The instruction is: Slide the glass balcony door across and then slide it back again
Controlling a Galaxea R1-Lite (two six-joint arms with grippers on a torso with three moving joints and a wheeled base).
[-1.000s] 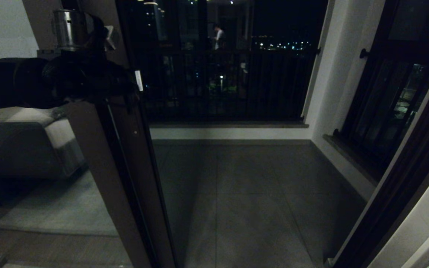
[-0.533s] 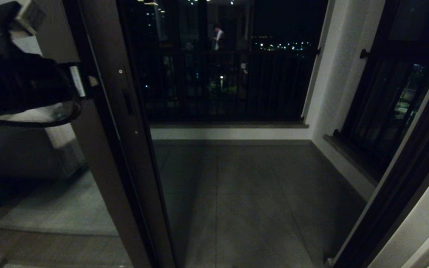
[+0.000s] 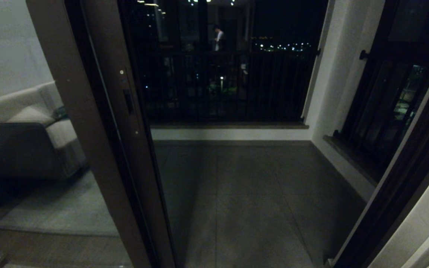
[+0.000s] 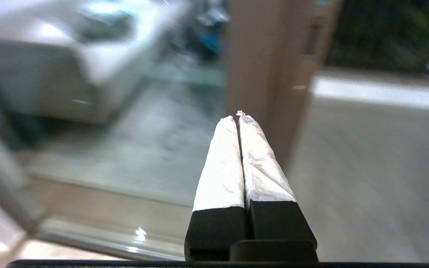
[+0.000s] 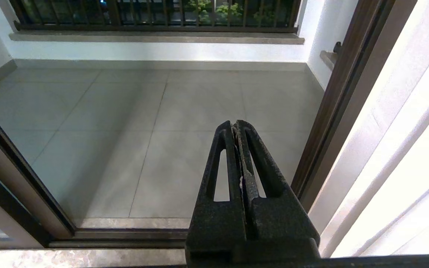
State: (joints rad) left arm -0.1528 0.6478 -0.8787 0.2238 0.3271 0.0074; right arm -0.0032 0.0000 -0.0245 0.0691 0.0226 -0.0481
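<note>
1. One balcony floor (image 3: 251,201), grey tile, fills the open doorway from the track to the far wall.
2. One glass balcony door (image 3: 99,123) stands at the left edge of that opening, slid aside, with its dark brown stile running floor to ceiling (a sofa and rug show through or in its glass, hard to say which).
3. One black-framed window with railing bars (image 3: 222,74) spans the far edge of the balcony, with city lights behind it.
4. One more dark window (image 3: 389,108) sits on the right-hand wall.
5. One narrow pull slot (image 3: 128,102) sits in the stile, and nothing is touching it.
6. Two grippers: the left gripper (image 4: 238,116) has its white-wrapped fingers pressed together, empty, apart from the door.
7. The right gripper (image 5: 235,125) is parked over the floor near the right jamb, with its jaws closed on nothing.
</note>
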